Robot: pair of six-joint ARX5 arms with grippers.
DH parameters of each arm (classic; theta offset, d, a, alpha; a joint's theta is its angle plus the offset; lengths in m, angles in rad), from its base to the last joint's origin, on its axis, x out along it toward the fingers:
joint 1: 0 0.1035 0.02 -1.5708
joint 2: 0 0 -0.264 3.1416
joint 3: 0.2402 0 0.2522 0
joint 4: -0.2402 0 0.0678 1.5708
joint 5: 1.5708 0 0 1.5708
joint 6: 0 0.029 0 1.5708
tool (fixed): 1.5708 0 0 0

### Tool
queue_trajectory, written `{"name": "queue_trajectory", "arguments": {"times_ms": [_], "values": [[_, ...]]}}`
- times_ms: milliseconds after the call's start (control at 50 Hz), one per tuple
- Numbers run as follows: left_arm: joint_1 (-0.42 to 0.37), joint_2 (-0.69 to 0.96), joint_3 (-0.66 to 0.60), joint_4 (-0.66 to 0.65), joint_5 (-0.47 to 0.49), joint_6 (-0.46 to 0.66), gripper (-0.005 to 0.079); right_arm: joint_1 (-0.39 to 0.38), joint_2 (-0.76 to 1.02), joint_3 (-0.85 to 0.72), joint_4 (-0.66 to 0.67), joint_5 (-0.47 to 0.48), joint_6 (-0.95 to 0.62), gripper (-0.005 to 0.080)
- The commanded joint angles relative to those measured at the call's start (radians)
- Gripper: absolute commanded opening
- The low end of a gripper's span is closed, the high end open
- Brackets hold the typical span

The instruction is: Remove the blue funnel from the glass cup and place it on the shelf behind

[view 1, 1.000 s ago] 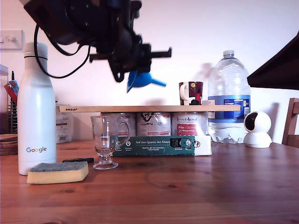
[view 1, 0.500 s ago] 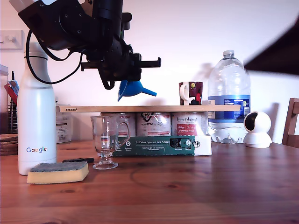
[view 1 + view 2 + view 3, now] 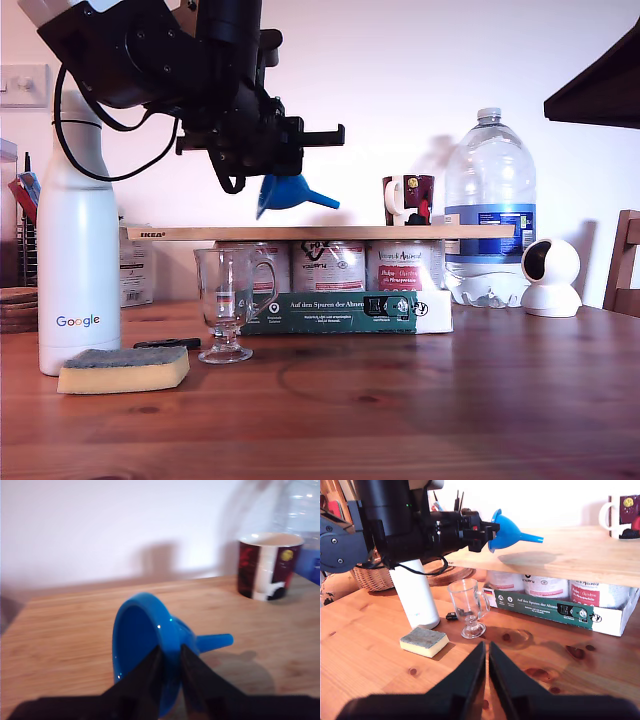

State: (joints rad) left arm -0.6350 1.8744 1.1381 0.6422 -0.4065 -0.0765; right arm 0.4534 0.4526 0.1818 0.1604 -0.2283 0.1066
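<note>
Because the blue funnel (image 3: 288, 192) is already out of the glass cup (image 3: 227, 305), my first gripper (image 3: 170, 660) keeps its jaws clamped on the funnel's rim, holding it on its side with the spout aimed toward the exterior view's right. It hangs just above the shelf (image 3: 320, 232), over that view's left half and well apart from the red mug (image 3: 410, 200), so I judge only a short lowering and release remain. The glass cup stands empty on the table (image 3: 400, 420) in front of the shelf, beside the sponge (image 3: 124, 369). My second gripper (image 3: 486, 667) hovers closed over the near table, holding nothing.
</note>
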Motion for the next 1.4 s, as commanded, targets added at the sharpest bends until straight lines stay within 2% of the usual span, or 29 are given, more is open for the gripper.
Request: {"name": "queue_trajectory", "arguments": {"times_ms": [0, 60, 120, 640, 700, 800, 860, 1140, 1380], "values": [[0.008, 0.016, 0.003, 0.009, 0.023, -0.005, 0.0271, 0.004, 0.0, 0.03, 0.007, 0.0, -0.002, -0.001], [0.01, 0.016, 0.003, 0.008, 0.04, -0.005, 0.0387, 0.004, 0.0, 0.03, 0.006, 0.0, -0.003, -0.001], [0.012, 0.016, 0.003, 0.008, 0.052, -0.005, 0.0435, 0.004, 0.0, 0.03, 0.006, 0.0, -0.003, -0.001], [0.018, 0.016, 0.003, -0.012, 0.062, 0.032, 0.0424, 0.004, 0.0, 0.03, -0.016, 0.0, -0.002, -0.001], [0.018, 0.016, 0.003, -0.021, 0.066, 0.032, 0.0345, 0.004, 0.0, 0.03, -0.016, 0.0, -0.002, -0.001], [0.02, 0.016, 0.003, -0.045, 0.093, 0.032, 0.0051, 0.004, 0.0, 0.03, -0.016, 0.0, -0.002, -0.001], [0.025, 0.016, 0.003, -0.044, 0.108, 0.032, -0.0022, 0.004, 0.0, 0.03, -0.016, 0.0, -0.002, -0.001], [0.05, 0.016, 0.003, -0.003, 0.114, 0.032, -0.0024, 0.004, 0.0, 0.03, -0.016, 0.0, -0.003, -0.001], [0.081, 0.016, 0.016, 0.035, 0.167, 0.032, -0.0024, 0.004, 0.0, 0.03, -0.016, 0.0, -0.003, -0.001]]}}
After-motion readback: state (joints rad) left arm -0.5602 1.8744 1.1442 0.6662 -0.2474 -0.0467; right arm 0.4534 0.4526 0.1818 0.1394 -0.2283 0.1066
